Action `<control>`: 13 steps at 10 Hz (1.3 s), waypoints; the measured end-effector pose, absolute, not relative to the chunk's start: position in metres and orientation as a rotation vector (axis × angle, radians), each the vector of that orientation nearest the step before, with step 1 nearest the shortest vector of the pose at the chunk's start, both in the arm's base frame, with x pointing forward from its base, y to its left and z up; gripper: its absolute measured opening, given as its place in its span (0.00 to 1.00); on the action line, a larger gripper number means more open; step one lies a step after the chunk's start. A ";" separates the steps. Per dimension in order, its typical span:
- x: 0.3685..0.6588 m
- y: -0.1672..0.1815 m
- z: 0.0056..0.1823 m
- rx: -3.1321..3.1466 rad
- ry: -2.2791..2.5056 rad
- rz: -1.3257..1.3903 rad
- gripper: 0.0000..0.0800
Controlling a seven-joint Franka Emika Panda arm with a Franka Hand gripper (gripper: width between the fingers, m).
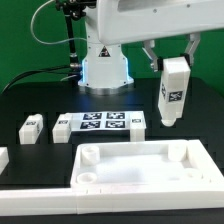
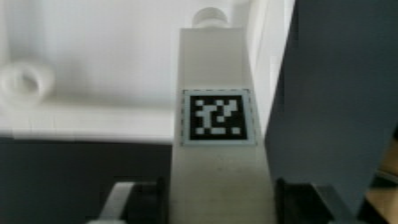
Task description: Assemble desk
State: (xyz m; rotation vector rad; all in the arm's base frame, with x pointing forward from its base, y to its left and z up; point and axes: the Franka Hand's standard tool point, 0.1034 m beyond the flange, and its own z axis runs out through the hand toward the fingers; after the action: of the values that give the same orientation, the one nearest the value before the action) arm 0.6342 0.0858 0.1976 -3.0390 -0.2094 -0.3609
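My gripper [image 1: 172, 60] is shut on a white square leg [image 1: 172, 92] with a black-and-white tag. It holds the leg upright in the air, above and behind the far right corner of the white tray-like tabletop [image 1: 140, 172]. In the wrist view the leg [image 2: 217, 120] runs out from between my gripper [image 2: 217, 206], its peg end over the tabletop's inner floor, beside the rim [image 2: 89, 105], near a round corner socket [image 2: 22, 82]. Three more legs lie on the black table: one on the exterior view's left [image 1: 32, 126], one beside it [image 1: 62, 128], and one further right [image 1: 138, 121].
The marker board [image 1: 100, 122] lies flat behind the tabletop, between the loose legs. Another white part [image 1: 3, 158] shows at the exterior view's left edge. The robot base [image 1: 105, 65] stands at the back, with cables on its left.
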 end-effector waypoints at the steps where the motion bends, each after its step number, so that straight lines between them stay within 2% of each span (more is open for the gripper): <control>1: 0.641 0.092 0.198 -3.025 -0.270 -0.541 0.36; 4: 0.641 0.096 0.196 -2.948 -0.272 -0.830 0.36; 6: 0.638 0.095 0.191 -2.948 -0.270 -0.828 0.36; 13: 0.630 0.111 0.145 -2.948 -0.279 -0.755 0.36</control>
State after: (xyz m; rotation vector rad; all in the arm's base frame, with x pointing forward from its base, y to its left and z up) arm 0.6297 0.1110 0.1452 -2.9482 -0.2793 -0.7546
